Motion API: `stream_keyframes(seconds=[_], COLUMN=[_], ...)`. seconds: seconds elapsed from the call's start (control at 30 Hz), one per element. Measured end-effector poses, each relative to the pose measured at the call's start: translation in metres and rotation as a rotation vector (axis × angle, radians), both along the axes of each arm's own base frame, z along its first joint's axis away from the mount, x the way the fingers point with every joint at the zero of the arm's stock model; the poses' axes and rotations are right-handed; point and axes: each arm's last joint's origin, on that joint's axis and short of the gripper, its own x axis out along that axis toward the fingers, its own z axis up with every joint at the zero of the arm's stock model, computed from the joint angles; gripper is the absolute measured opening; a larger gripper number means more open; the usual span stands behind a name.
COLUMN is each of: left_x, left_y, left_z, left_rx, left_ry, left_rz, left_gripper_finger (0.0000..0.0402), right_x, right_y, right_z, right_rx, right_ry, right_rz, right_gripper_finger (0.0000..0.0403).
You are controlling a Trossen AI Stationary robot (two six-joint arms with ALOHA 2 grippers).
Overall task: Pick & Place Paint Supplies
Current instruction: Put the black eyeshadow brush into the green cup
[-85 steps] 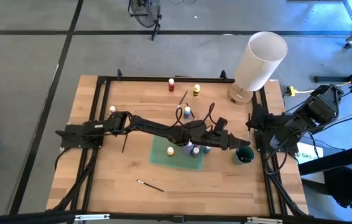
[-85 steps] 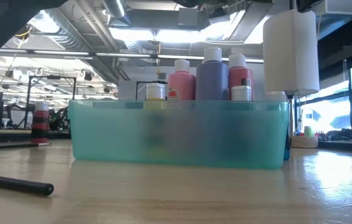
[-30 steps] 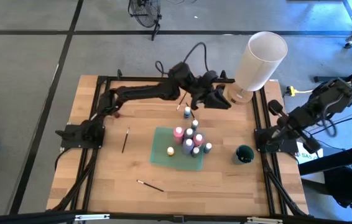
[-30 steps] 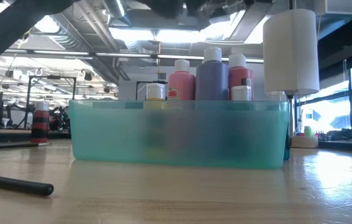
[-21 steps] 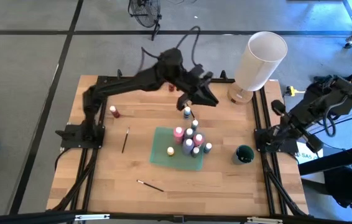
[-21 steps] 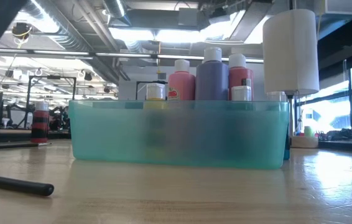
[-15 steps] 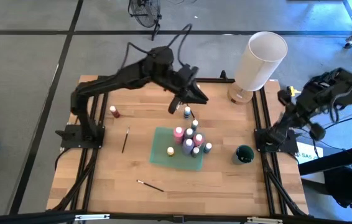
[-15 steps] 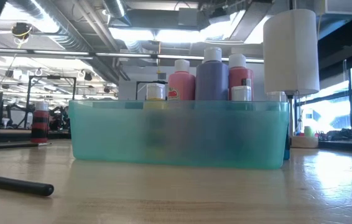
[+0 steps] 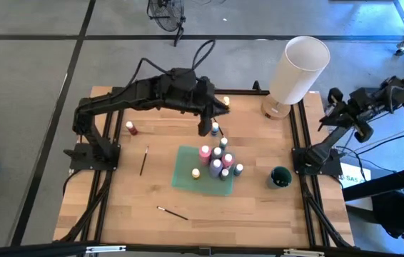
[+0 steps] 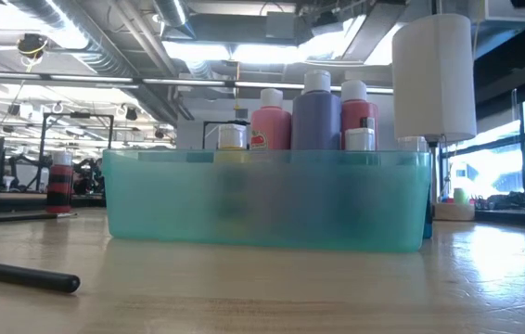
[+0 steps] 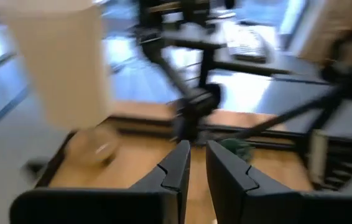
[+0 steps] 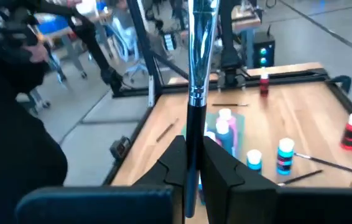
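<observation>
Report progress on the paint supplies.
Done: several bottles in the teal tray. In hand: right gripper shut on a brush; left gripper near the blue bottle. Left: that bottle, two red bottles, the yellow bottle, four loose brushes.

Two matte black jointed arms — the left arm (image 9: 152,96) and the right arm (image 9: 345,118) — on black metal base frames, with looping black cables; each ends in two flat, tapered black fingers (image 12: 173,163).

Teal tray (image 10: 151,199), pink bottle (image 10: 270,125), purple bottle (image 10: 316,116).
</observation>
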Motion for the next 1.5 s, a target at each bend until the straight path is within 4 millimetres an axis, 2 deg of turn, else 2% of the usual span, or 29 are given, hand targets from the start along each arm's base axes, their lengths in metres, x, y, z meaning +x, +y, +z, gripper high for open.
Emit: stream_keyframes(seconds=[0.13,0.3,0.53,0.9,1.3,1.5], left_x=[-0.008,-0.019,-0.024,-0.028,-0.028,-0.028], left_y=[0.004,0.004,0.001,0.0,-0.004,0.0], left_z=[-0.003,0.002,0.006,-0.001,-0.002,-0.002], left_rx=[0.008,0.044,0.078,0.049,0.061,0.062], left_ry=[0.064,0.085,0.082,0.16,0.17,0.169], left_rz=[0.142,0.216,0.199,0.185,0.162,0.174], left_gripper_finger=[0.0039,0.0033,0.0031,0.0031,0.0031,0.0031], right_x=[-0.004,0.005,0.039,0.073,0.078,0.065], right_y=[0.008,0.028,0.056,0.069,0.072,0.068], right_z=[-0.029,-0.063,-0.094,-0.137,-0.143,-0.125], right_rx=[0.083,0.135,0.175,0.229,0.279,0.255], right_ry=[-0.089,-0.17,-0.132,-0.018,0.0,-0.032], right_rz=[0.022,0.055,0.111,0.074,0.103,0.11], right_gripper_finger=[0.0024,0.0024,0.0024,0.0024,0.0024,0.0024])
